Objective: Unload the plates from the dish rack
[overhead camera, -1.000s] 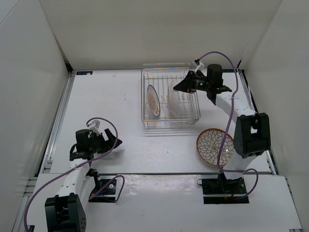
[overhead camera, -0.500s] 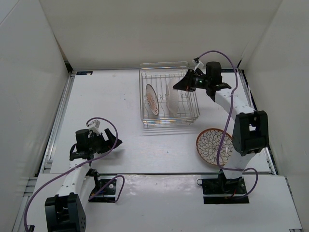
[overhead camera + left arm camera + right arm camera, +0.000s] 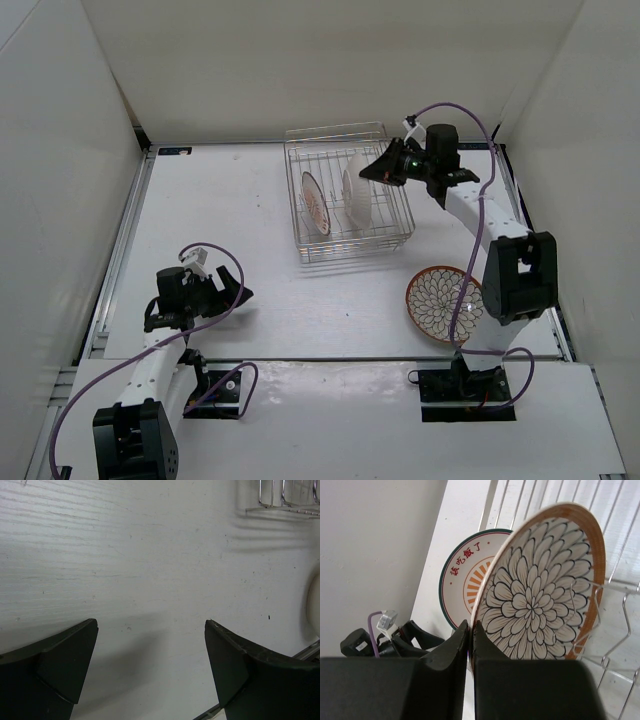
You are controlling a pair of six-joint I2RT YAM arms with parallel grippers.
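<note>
R hand [image 3: 470, 627] was clamped on petal plate [image 3: 535, 605] rim, plate upright in rack [image 3: 392, 215], upper centre; edge grip prob. to lift it past dividers. L hand [image 3: 150, 630] released, idle lower left.

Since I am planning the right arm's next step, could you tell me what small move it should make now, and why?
Probably a straight lift. The right fingers are shut on the rim of the petal plate, which stands on edge in the dish rack beside the pale plate. Rising vertically should clear the wire dividers before it joins the plate on the table.
</note>
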